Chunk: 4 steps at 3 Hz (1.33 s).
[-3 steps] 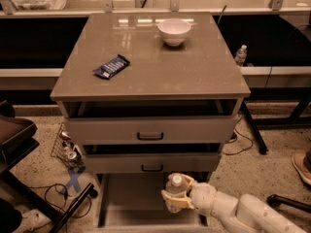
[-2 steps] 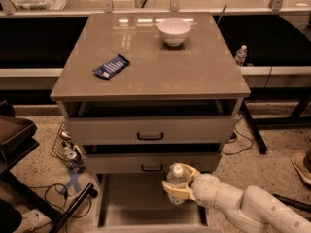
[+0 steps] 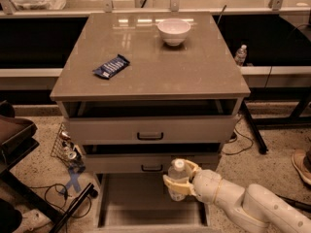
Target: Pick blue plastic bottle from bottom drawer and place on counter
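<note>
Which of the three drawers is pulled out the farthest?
The bottom drawer, its bare floor showing; the top drawer and middle drawer are barely open. The claw holds the blue plastic bottle above it.

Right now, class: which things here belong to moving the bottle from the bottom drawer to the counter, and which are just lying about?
Job: blue plastic bottle, gripped by the hand above the open bottom drawer; counter.
Lying about: white bowl, blue snack wrapper, both on the counter.

Claw [image 3: 178, 184], clamped on the blue plastic bottle [image 3: 176, 174], rose higher above the bottom drawer [image 3: 141, 198] floor and edged slightly right. Bottle cap ended well clear of that drawer.
</note>
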Each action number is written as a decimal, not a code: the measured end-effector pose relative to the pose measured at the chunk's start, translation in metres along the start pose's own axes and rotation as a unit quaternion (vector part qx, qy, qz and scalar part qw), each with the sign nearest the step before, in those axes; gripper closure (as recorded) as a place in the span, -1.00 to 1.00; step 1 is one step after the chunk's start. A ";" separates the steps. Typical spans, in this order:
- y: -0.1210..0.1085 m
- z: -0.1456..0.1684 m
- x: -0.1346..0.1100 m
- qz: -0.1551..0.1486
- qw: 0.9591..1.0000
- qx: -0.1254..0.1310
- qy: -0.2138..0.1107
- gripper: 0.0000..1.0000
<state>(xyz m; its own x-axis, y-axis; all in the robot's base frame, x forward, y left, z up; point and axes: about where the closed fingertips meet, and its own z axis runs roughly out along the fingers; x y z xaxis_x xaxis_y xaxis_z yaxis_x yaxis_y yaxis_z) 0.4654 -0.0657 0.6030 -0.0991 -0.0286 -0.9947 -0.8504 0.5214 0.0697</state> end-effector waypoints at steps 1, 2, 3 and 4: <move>-0.012 -0.005 -0.048 0.016 0.999 0.027 -0.004 1.00; -0.030 -0.018 -0.110 0.023 0.998 0.055 -0.001 1.00; -0.058 -0.035 -0.198 0.006 0.996 0.090 0.007 1.00; -0.077 -0.042 -0.251 -0.009 0.994 0.109 0.005 1.00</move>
<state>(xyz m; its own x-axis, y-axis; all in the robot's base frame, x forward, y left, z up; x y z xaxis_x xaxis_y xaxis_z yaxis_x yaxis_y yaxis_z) 0.5340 -0.1346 0.8504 -0.0907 -0.0474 -0.9947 -0.7199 0.6933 0.0326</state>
